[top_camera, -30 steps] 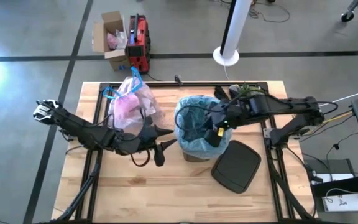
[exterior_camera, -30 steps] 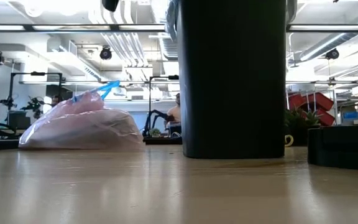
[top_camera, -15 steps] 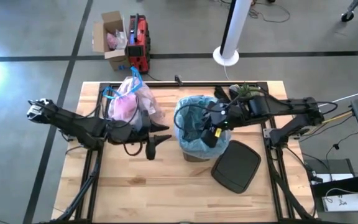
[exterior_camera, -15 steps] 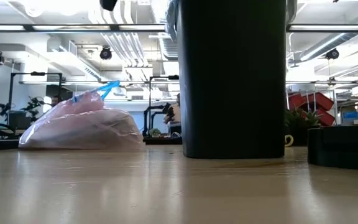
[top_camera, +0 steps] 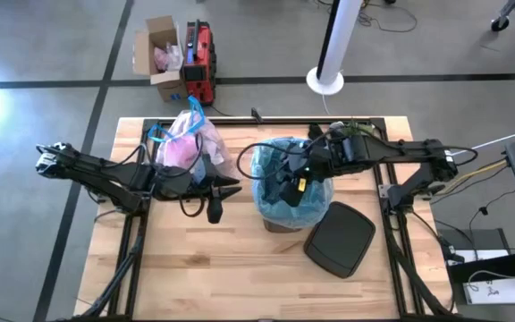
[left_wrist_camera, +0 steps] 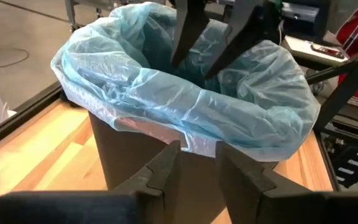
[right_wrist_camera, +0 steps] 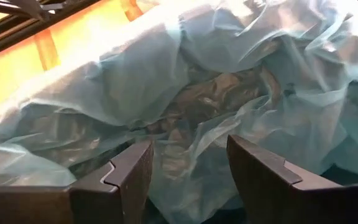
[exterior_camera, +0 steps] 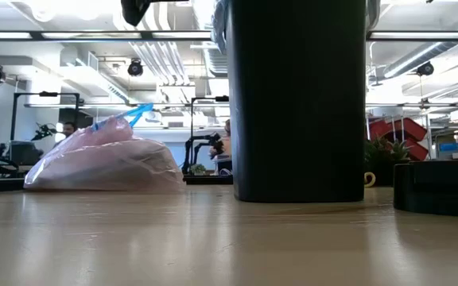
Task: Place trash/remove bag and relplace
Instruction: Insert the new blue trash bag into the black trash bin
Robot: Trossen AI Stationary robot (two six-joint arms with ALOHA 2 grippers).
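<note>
A black bin (exterior_camera: 296, 99) stands mid-table, lined with the crinkly light blue bag (top_camera: 316, 199), whose rim is folded over the bin's edge (left_wrist_camera: 185, 93). The tied pink bag (top_camera: 189, 146) with blue ties lies on the table by the far left. My left gripper (top_camera: 225, 191) hangs just left of the bin and points at it, its fingers (left_wrist_camera: 197, 152) a little apart with nothing between them. My right gripper (top_camera: 286, 188) stands open in the blue bag's mouth (right_wrist_camera: 188, 155); from the left wrist view its fingers (left_wrist_camera: 191, 65) dip into the opening. The trash is in the pink bag. My right gripper comes at the blue bag's mouth slanting down from the table's right, fingers spread over the crumpled inner plastic (right_wrist_camera: 210, 99). Whether its fingertips touch the plastic I cannot tell.
The bin's dark lid (top_camera: 340, 239) lies flat on the table right of the bin, toward the near edge. A black-and-green clump (top_camera: 351, 132) sits at the far edge. A cardboard box (top_camera: 159, 54) and a red case stand on the floor beyond.
My left gripper has drawn back from the bin toward the table's left and far side. My right gripper has moved toward the table's left across the bin's mouth and sunk a little into the blue bag, whose plastic now covers more of the opening.
</note>
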